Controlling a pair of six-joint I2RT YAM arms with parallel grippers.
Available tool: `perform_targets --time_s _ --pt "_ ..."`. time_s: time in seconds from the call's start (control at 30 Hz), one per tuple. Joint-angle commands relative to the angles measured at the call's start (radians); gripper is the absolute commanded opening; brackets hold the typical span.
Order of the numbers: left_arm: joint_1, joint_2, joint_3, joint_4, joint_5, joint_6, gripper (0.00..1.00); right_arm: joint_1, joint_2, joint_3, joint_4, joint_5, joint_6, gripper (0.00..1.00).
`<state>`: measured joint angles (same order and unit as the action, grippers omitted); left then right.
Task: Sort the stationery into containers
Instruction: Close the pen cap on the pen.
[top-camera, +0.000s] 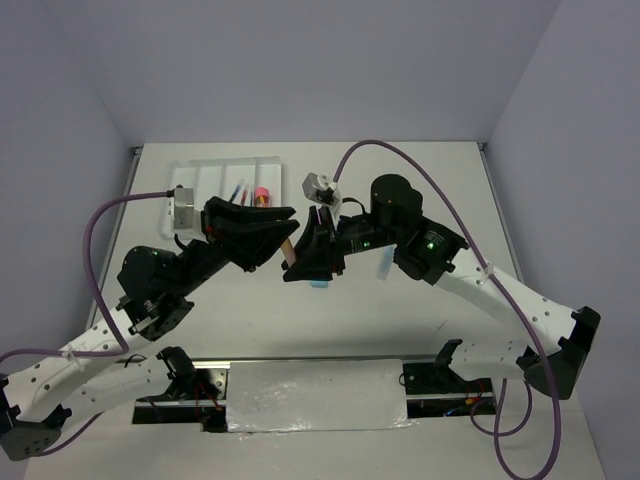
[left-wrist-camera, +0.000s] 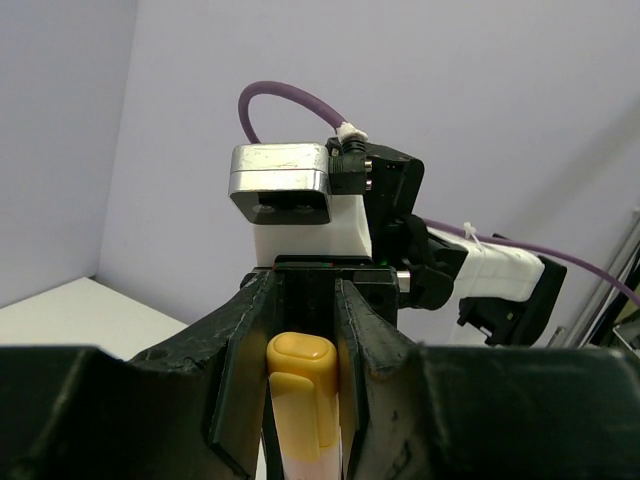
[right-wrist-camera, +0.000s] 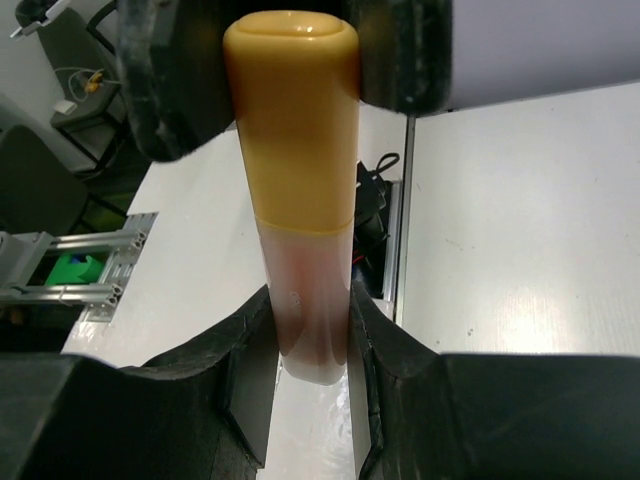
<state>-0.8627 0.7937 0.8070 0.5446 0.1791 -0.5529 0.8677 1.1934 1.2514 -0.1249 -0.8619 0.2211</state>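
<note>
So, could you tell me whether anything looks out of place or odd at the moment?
One thing: the yellow-capped pen is held above the table by both arms at once, the left gripper clamped on its cap and the right gripper on its pale barrel. Nothing looks spilled or damaged.

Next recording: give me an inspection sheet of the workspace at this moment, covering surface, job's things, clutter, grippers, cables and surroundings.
Surface: white table, evenly lit.
Job's things: white tray at far left, holding pens and a pink-capped piece. A light-blue eraser and a pale blue tube lie on the table. A yellow-capped marker is held between the arms.
Clutter: nothing seen.
Grippers: left gripper shut on the marker's cap; right gripper shut on its body.
Cables: purple cables arc from both wrist cameras toward the near edge.
Surroundings: pale walls; silvery sheet at the near edge.
</note>
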Motion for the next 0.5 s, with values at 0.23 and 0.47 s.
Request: perform_targets --time_s 0.23,0.47 --pt "-0.048 0.036 -0.152 -0.308 0.155 -0.061 0.00 -0.099 0.001 0.194 0.493 0.112 0.132 0.00" --pt "-0.065 0.039 -0.160 -0.345 0.087 -0.065 0.00 -0.107 0.037 0.250 0.478 0.092 0.127 0.00"
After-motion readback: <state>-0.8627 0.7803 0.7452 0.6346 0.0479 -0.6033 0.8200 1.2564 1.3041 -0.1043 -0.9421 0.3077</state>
